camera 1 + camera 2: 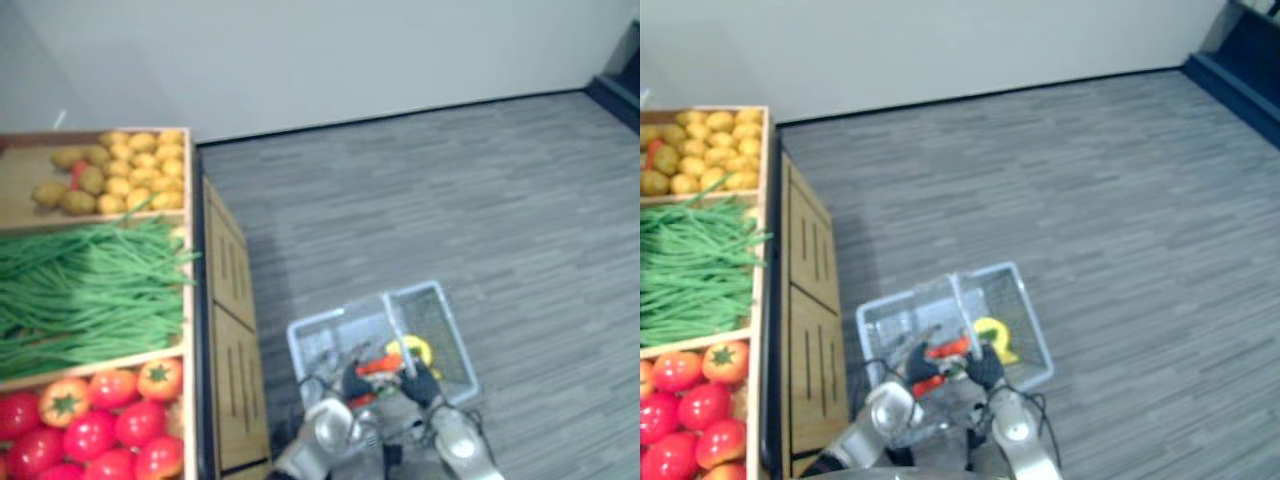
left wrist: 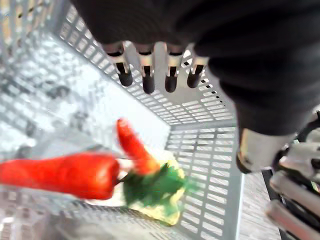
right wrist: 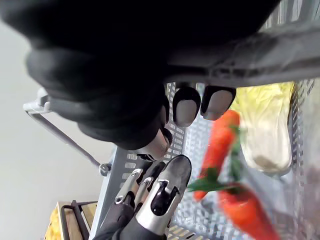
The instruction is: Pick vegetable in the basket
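A grey wire basket (image 1: pixel 325 335) hangs over the floor in front of me. In it lie two orange-red carrots with green leafy tops and a napa cabbage (image 1: pixel 415 350). My right hand (image 3: pixel 186 105) is curled round the basket's handle (image 3: pixel 280 50) and shows at the basket's near edge (image 1: pixel 420 382). Just above the carrots, inside the basket, my left hand (image 2: pixel 147 75) hovers with straight fingers and holds nothing; in the left eye view it sits beside the right hand (image 1: pixel 352 380).
A wooden stall (image 1: pixel 228 330) stands at my left. Its crates hold potatoes (image 1: pixel 120 170), green beans (image 1: pixel 90 285) and tomatoes (image 1: pixel 100 420). Grey plank floor (image 1: pixel 450 200) runs out to a white wall.
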Robot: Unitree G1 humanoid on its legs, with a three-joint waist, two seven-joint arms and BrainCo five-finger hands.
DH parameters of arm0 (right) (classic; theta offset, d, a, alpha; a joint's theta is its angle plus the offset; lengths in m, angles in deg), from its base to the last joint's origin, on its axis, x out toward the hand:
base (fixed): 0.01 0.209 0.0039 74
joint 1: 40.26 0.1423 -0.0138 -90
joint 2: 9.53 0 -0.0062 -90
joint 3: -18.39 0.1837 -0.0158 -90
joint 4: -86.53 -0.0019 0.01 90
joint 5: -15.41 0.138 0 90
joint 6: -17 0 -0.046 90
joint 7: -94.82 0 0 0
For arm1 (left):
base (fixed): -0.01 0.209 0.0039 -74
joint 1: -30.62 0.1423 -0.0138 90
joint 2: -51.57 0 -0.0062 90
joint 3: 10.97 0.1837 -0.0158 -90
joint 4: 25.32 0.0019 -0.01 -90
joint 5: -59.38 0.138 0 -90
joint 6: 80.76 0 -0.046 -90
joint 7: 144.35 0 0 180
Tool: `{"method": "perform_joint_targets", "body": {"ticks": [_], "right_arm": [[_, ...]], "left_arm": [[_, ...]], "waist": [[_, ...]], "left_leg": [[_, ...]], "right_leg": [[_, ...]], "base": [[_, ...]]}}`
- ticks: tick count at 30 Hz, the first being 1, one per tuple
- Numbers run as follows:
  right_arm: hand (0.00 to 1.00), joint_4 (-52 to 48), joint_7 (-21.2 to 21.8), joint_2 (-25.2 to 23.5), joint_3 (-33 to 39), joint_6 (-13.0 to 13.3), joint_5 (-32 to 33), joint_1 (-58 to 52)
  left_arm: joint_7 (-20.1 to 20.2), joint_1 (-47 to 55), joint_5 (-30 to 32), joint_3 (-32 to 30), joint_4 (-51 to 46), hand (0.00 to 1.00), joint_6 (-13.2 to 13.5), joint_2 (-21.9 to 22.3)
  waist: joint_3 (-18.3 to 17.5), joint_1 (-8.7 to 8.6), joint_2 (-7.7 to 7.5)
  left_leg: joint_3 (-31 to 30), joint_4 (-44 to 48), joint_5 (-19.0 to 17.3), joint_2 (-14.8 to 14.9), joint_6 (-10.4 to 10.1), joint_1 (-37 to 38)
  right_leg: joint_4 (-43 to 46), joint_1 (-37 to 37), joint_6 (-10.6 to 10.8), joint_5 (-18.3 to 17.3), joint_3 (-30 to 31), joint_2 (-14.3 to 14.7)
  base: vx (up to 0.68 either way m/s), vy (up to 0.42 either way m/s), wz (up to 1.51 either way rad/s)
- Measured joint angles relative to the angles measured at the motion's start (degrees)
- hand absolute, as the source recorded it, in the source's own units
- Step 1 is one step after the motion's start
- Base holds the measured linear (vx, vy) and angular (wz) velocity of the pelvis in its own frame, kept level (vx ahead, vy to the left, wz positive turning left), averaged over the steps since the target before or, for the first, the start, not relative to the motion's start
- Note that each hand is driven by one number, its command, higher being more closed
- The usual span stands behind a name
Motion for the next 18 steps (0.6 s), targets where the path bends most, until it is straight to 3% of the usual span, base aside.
{"method": "perform_joint_targets", "body": {"ticks": [8, 11, 18], "right_arm": [[1.0, 2.3, -0.2, -1.9, 6.0, 0.0, 2.0, -2.6], [1.0, 8.1, -2.9, -3.1, 11.0, -0.3, -2.8, -2.1], [1.0, 12.3, -8.1, -5.2, 22.1, -1.0, -3.0, -0.9]], "left_arm": [[0.0, 0.7, 0.3, -0.8, 0.2, 0.0, -0.5, 0.3], [-1.4, 0.6, 2.3, -0.9, 1.9, 0.0, -1.3, 0.3], [-3.6, 0.0, -1.7, -3.9, 1.8, 0.0, -0.1, 0.2]], "waist": [[-0.1, -0.08, 0.08], [-0.1, -0.06, 0.09], [-0.1, -0.22, 0.18]], "left_leg": [[-0.1, -0.2, 0.0, 0.0, 0.0, 0.9], [0.0, -0.6, 0.0, 0.0, 0.0, 1.5], [0.1, -1.0, 0.0, -0.3, 0.0, 2.7]], "right_leg": [[-0.4, 0.7, 0.0, 0.0, -0.1, 0.0], [-0.4, 1.0, 0.0, 0.0, 0.0, 0.1], [-0.4, 1.9, 0.1, 0.0, 0.0, 0.0]], "base": [[-0.01, -0.001, 0.0], [0.0, 0.0, -0.01], [0.0, 0.0, -0.01]]}}
